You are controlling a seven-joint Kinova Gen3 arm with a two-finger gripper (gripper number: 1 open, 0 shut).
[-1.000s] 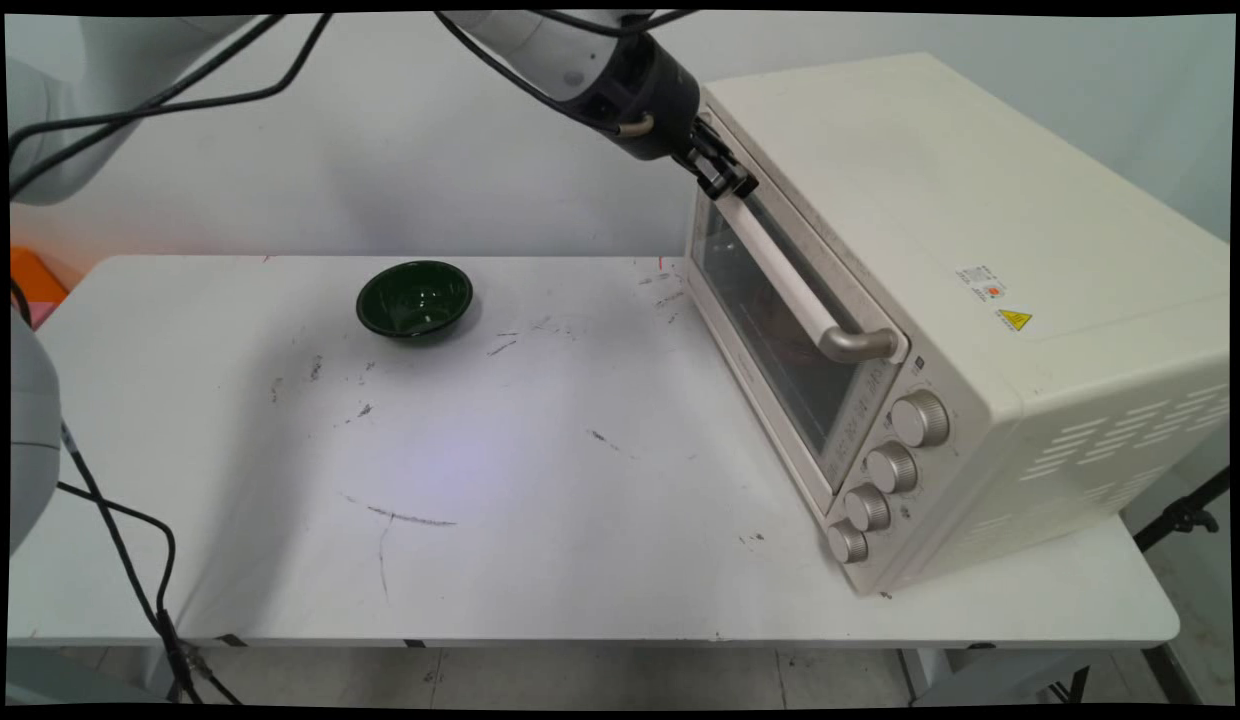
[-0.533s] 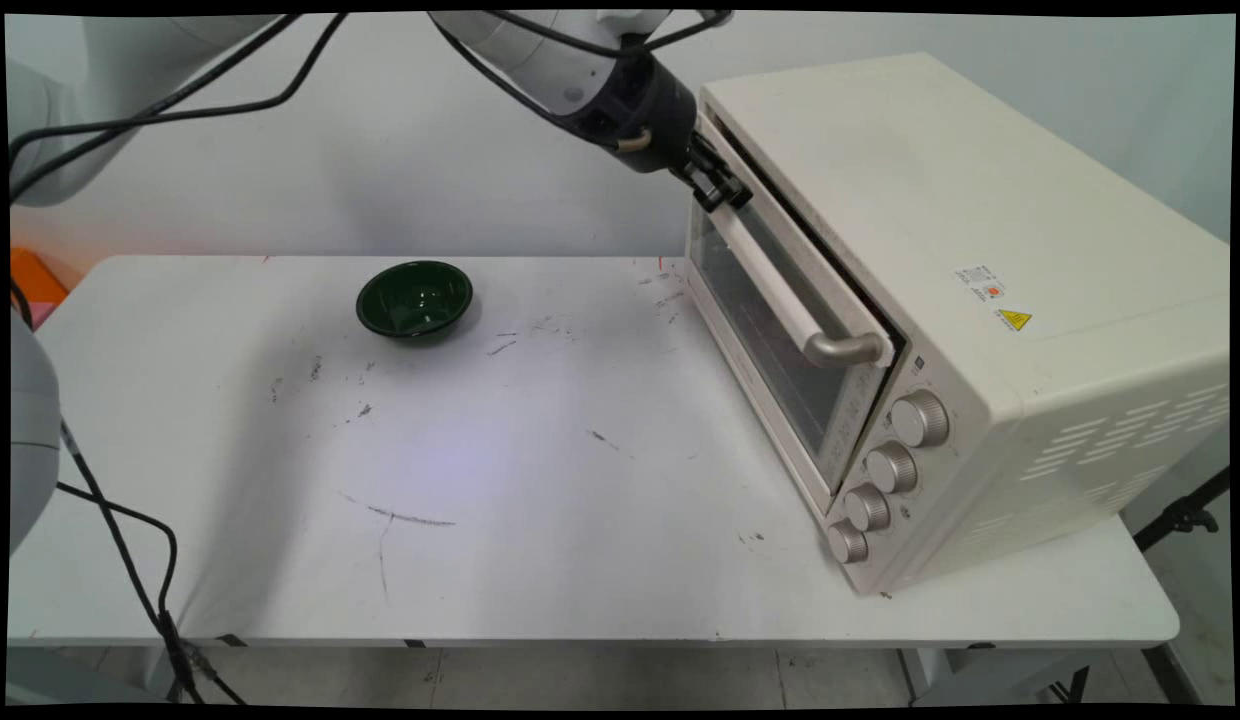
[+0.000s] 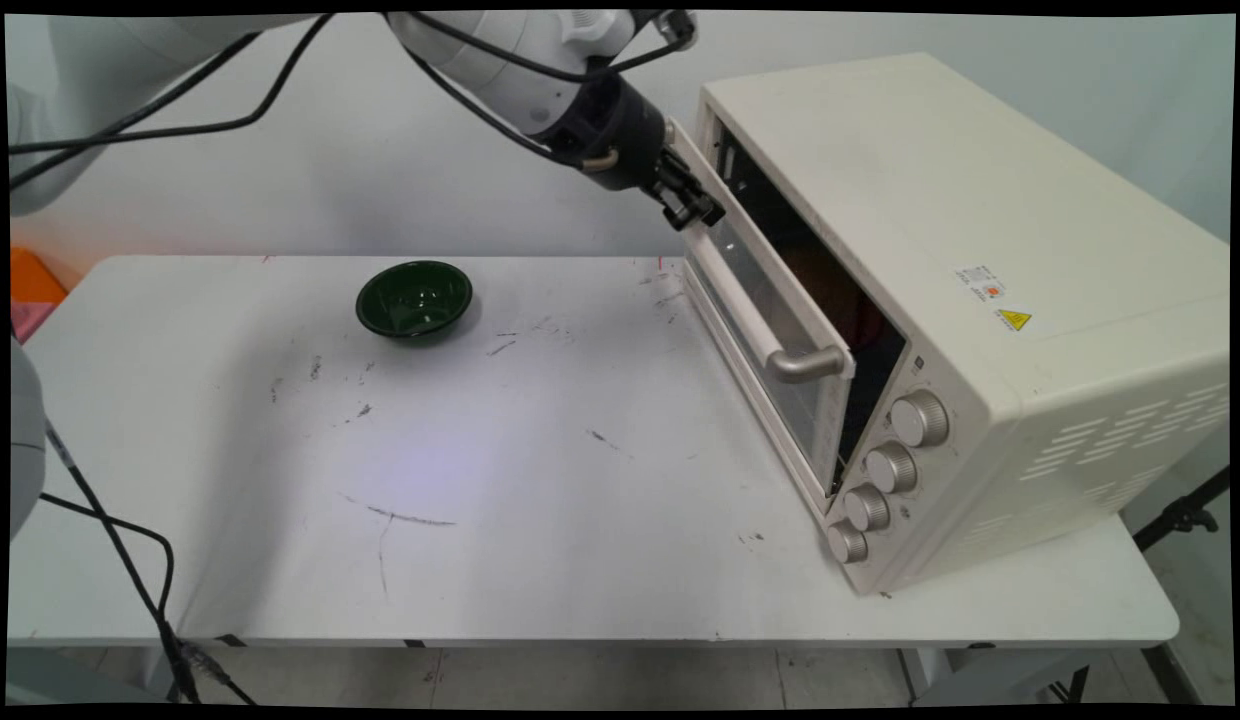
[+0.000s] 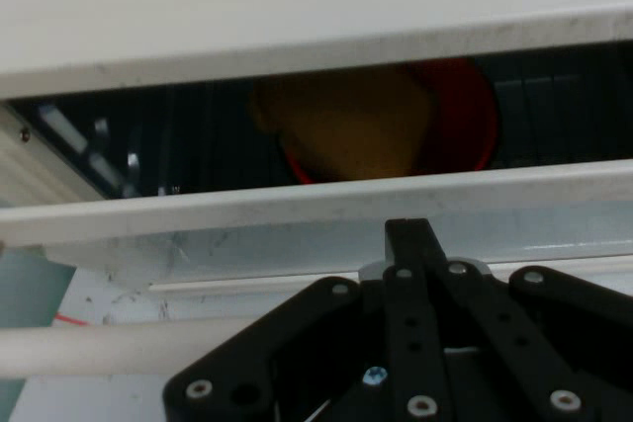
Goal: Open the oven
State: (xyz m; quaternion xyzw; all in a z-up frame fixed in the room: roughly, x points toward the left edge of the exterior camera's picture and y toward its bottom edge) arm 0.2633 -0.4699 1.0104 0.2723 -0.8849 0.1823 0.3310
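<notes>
A cream toaster oven [image 3: 980, 250] stands on the right of the table. Its glass door [image 3: 780, 360] hangs partly open, tilted out from the top. My gripper [image 3: 702, 212] sits at the far end of the door's white handle [image 3: 745, 315], by the door's top corner. In the hand view the fingers [image 4: 415, 239] are shut together and reach past the handle bar [image 4: 89, 351] up to the door's top edge [image 4: 297, 207]. Through the gap, a red round thing [image 4: 470, 121] shows inside the dark oven.
A dark green bowl [image 3: 414, 298] sits on the white table [image 3: 480, 450] at the back left, well away from the oven. Several knobs [image 3: 918, 418] run down the oven's front right. Black cables hang at the left edge.
The oven door has swung from shut to partly open. My gripper has moved left and down with the door's top corner.
</notes>
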